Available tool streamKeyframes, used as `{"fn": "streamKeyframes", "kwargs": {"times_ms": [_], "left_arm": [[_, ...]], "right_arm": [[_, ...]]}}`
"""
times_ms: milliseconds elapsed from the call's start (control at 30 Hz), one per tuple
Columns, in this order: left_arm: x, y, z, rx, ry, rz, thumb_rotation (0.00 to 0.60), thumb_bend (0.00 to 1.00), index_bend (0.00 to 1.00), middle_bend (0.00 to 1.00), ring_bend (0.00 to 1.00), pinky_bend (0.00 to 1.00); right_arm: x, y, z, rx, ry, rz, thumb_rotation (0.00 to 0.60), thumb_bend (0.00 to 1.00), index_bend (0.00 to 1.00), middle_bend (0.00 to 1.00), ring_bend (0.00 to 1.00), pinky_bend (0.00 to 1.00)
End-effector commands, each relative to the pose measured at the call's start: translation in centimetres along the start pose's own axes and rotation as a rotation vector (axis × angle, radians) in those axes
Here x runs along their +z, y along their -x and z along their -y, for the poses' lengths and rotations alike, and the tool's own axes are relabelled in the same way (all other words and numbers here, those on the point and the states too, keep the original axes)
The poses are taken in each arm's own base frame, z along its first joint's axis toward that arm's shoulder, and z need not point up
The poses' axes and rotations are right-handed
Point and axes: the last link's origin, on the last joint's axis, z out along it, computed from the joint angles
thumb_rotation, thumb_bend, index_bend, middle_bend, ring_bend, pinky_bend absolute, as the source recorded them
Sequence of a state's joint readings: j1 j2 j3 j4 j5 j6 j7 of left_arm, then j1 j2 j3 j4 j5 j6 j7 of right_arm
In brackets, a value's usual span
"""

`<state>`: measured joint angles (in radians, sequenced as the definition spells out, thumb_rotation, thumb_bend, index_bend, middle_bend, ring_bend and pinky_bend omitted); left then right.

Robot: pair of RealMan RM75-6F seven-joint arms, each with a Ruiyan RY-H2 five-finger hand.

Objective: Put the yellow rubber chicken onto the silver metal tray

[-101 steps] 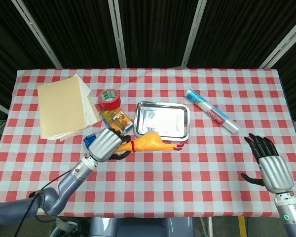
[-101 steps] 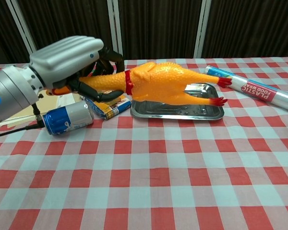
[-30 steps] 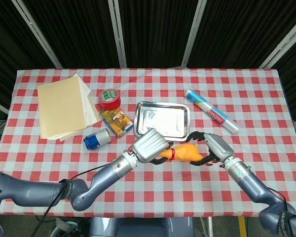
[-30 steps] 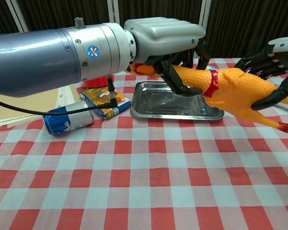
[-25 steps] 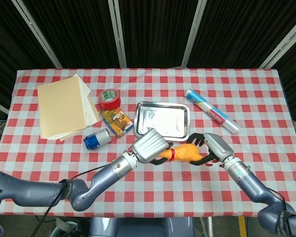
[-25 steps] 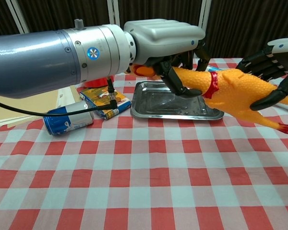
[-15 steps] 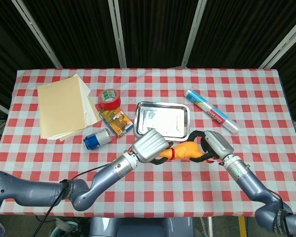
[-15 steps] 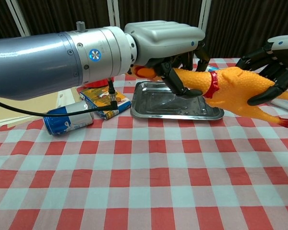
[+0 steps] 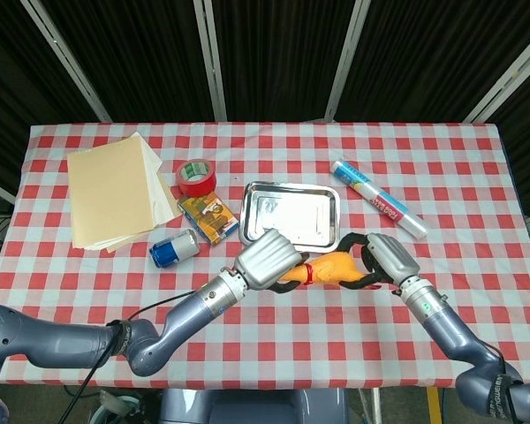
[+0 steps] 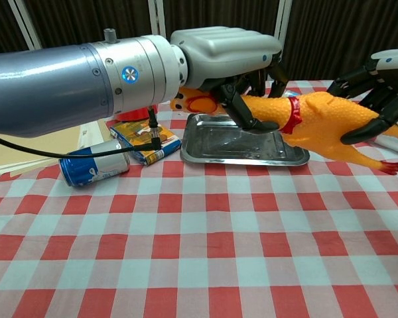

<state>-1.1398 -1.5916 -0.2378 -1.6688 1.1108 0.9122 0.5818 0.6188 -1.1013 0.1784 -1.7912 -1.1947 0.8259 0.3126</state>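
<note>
left hand (image 10: 232, 56) pinches yellow rubber chicken (image 10: 312, 122) at neck, right hand (image 10: 378, 89) wraps its body; prob light, squashy, so hold body near silver metal tray (image 10: 205, 156).

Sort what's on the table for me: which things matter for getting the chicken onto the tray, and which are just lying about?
In the job:
yellow rubber chicken, off the cloth, neck in the left hand, body in the right hand
silver metal tray, nothing on it

Lying about:
blue can, on its side
small printed box
red tape roll
manila folders
food wrap roll
</note>
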Motion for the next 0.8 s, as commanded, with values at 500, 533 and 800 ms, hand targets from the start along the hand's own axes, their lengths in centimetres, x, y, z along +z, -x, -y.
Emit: {"fn": "streamKeyframes", "kwargs": {"times_ms": [500, 533, 800], "left_arm": [[0.29, 0.06, 0.32, 0.019, -0.018, -0.013, 0.600, 0.72, 0.70, 0.77, 0.68, 0.74], [0.30, 0.06, 0.27, 0.015, -0.017, -0.012, 0.600, 0.72, 0.70, 0.77, 0.68, 0.74], [0.37, 0.07, 0.21, 0.013, -0.015, -0.016, 0.600, 0.72, 0.70, 0.77, 0.68, 0.74]], "right_arm": [[-0.47, -0.34, -0.47, -0.010, -0.002, 0.048, 0.600, 0.36, 0.29, 0.39, 0.30, 0.35], [-0.45, -0.33, -0.48, -0.009, -0.002, 0.048, 0.600, 0.36, 0.29, 0.39, 0.30, 0.35], [-0.27, -0.34, -0.67, -0.006, -0.001, 0.040, 0.600, 0.36, 0.58, 0.52, 0.53, 0.46]]}}
